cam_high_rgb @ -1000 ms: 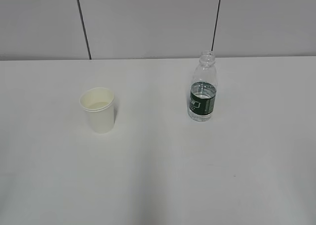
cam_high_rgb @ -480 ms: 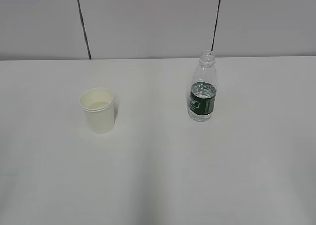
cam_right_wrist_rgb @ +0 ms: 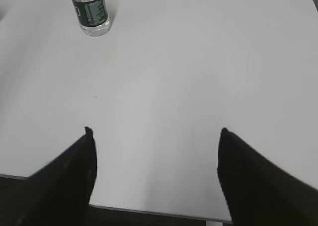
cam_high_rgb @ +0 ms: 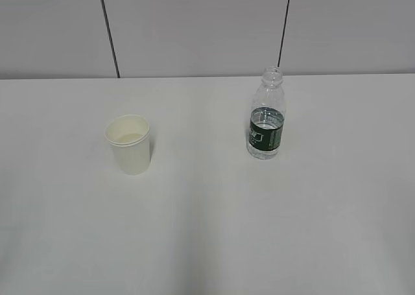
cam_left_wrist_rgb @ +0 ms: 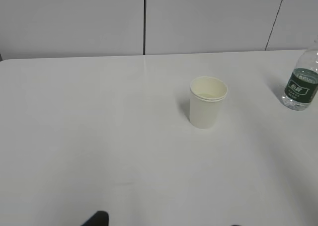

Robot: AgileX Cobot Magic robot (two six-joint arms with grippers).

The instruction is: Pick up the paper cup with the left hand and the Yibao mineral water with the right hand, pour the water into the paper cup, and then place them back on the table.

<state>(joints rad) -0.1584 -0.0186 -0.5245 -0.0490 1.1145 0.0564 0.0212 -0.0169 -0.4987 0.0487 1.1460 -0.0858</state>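
Tabletop (cam_high_rgb: pixel 207 230) lay white and wide in the exterior view, its far edge meeting a grey panelled wall (cam_high_rgb: pixel 194 29). A white paper cup (cam_high_rgb: pixel 130 144) stood upright at left; well apart at right stood the capless Yibao mineral water (cam_high_rgb: pixel 266 113), green-banded, water (cam_high_rgb: pixel 267 121) part way up.

Left wrist view showed the cup at centre, the bottle at the right edge, and only a dark fingertip (cam_left_wrist_rgb: pixel 97 219) of the left hand at the bottom; its fingers stood apart, holding nothing.

Right wrist view showed the right hand (cam_right_wrist_rgb: pixel 155 136) spread wide and empty over the table's near edge, the bottle far ahead.
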